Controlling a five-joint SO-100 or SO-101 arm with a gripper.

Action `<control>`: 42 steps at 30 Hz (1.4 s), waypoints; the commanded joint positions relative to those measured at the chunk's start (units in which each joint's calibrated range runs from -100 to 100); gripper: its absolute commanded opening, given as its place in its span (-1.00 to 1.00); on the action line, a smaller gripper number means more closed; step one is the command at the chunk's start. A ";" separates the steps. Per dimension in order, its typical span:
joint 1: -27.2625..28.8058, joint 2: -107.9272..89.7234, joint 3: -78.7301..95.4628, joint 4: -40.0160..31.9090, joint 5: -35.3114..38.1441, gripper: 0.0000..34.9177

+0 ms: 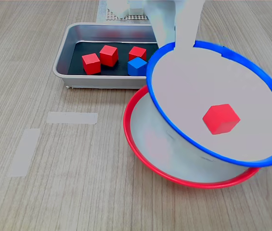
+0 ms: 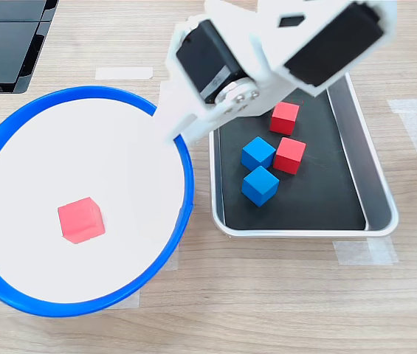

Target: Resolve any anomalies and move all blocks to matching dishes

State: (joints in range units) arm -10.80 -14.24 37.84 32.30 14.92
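Note:
My gripper [image 1: 175,44] [image 2: 170,127] is shut on the far edge of the blue-rimmed dish [image 1: 188,91] [image 2: 68,155], holding it tilted. One red block [image 1: 221,118] [image 2: 80,220] lies inside this dish. In the first exterior view the dish hangs over the red-rimmed dish [image 1: 148,137], which is hidden in the second exterior view. The grey tray [image 1: 61,60] [image 2: 374,177] holds red blocks [image 1: 91,63] [image 1: 109,55] [image 1: 137,53] and a blue block [image 1: 137,66]. In the second exterior view two blue blocks [image 2: 257,153] [image 2: 260,185] and two red blocks [image 2: 285,117] [image 2: 290,155] show there.
Pale tape patches [image 1: 72,117] [image 1: 24,151] lie on the wooden table at the first exterior view's left. A black flat object [image 2: 5,37] sits at the second exterior view's top left. The arm covers part of the tray's far end.

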 commanded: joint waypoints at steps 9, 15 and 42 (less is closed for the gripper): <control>5.38 -13.27 4.63 -1.55 -0.98 -1.00; 5.57 -14.89 8.09 1.17 1.95 -0.99; -2.80 16.58 -20.13 11.24 -10.99 -0.49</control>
State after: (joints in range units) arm -15.22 0.68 22.78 44.78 4.66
